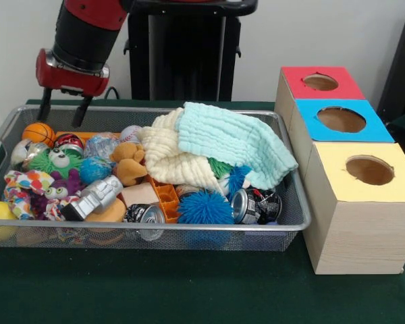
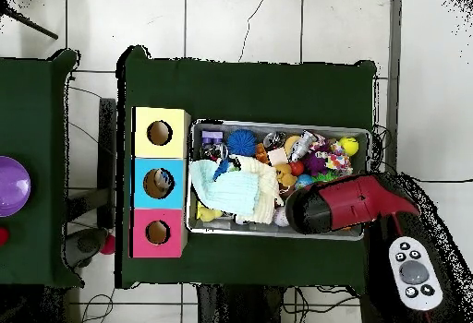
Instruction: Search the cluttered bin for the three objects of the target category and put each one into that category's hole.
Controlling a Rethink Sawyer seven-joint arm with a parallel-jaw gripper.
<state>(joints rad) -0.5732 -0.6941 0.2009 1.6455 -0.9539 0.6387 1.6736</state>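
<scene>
The silver wire-mesh bin [image 1: 189, 228] sits on the green table, full of toys and cloths; it also shows in the overhead view [image 2: 277, 124]. A crinkly see-through film bag [image 1: 100, 145] with a bluish sheen lies at the far left, by the green and blue balls. Another clear bag [image 1: 19, 154] seems to lie at the left end. Any third is hidden. My gripper [image 1: 63, 110] hangs open and empty over the bin's far left rim, above the basketball. In the overhead view the red arm [image 2: 346, 201] covers it.
Three wooden boxes with holes stand right of the bin: red top [image 1: 322, 82], blue top [image 1: 342, 120], yellow top [image 1: 368, 172]. A pale blue knitted cloth [image 1: 229, 145] and a cream cloth [image 1: 167, 158] cover the bin's middle. A blue spiky ball [image 1: 204, 208] and cans [image 1: 246, 204] lie in front.
</scene>
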